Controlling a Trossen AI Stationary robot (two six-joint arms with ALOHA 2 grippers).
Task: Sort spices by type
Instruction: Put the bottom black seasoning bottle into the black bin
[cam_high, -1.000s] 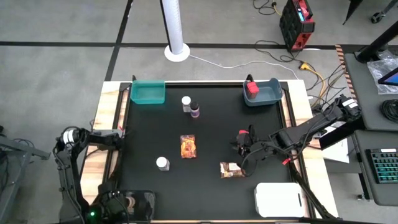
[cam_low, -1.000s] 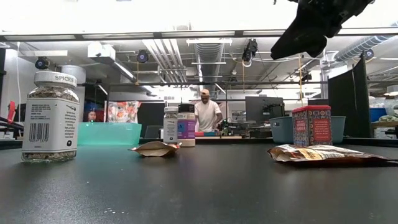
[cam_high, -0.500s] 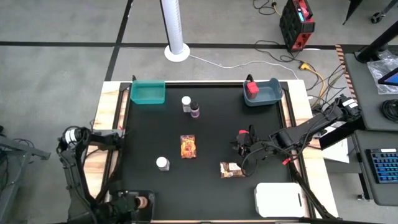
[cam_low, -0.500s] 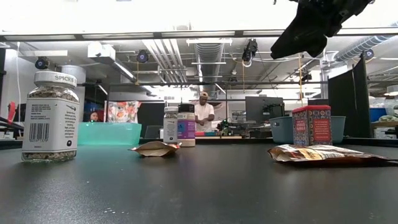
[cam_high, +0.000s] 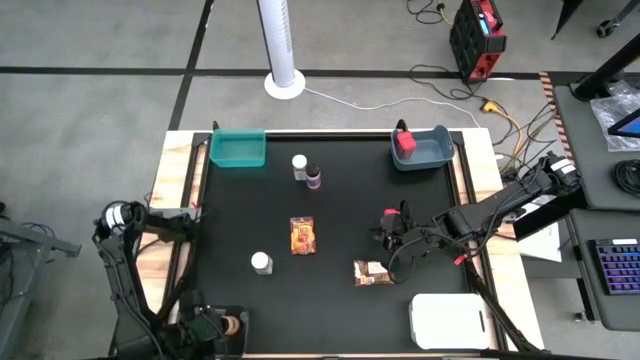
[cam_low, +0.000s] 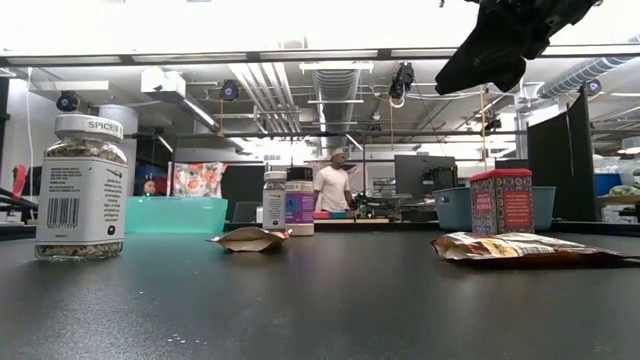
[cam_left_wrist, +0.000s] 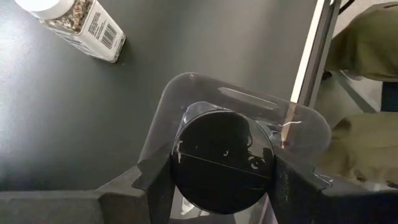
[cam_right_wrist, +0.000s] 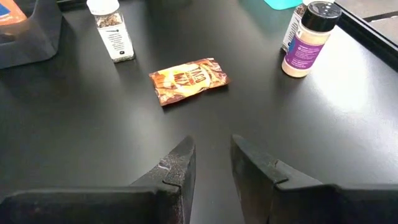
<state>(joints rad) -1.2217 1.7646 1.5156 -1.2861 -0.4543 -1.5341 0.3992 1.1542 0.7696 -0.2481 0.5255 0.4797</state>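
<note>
My left gripper (cam_high: 222, 326) is at the table's near-left corner, shut on a small black-lidded jar (cam_left_wrist: 221, 160) inside the clear tray (cam_left_wrist: 186, 87). My right gripper (cam_right_wrist: 211, 158) hangs open and holds nothing; it is above the table's right half, beside a red box (cam_high: 402, 213) that stands upright on its base (cam_low: 500, 200). Another red box (cam_high: 404, 142) sits in the blue-grey bin (cam_high: 432, 157). On the mat lie an orange packet (cam_high: 303, 236) and a brown packet (cam_high: 372, 272). A white-capped bottle (cam_high: 261, 262) stands near them. A second bottle (cam_high: 299, 163) and a purplish jar (cam_high: 314, 178) stand farther back. My left gripper pinches the jar's round black lid (cam_left_wrist: 186, 155) between its two fingers, one on each side, coming from above and pointing down. The jar sits within the clear tray's walls; whether its base rests on the tray floor is hidden by the lid.
A teal bin (cam_high: 238, 150) sits at the far left and a white tray (cam_high: 447, 322) at the near-right corner. Open mat lies between the packets and the far bins. Beyond the table, a person stands in the room (cam_low: 332, 185).
My left gripper, with the jar, has shifted slightly toward the table's right along the near edge. My right arm has kept still. The person in the room behind has stepped to the right.
</note>
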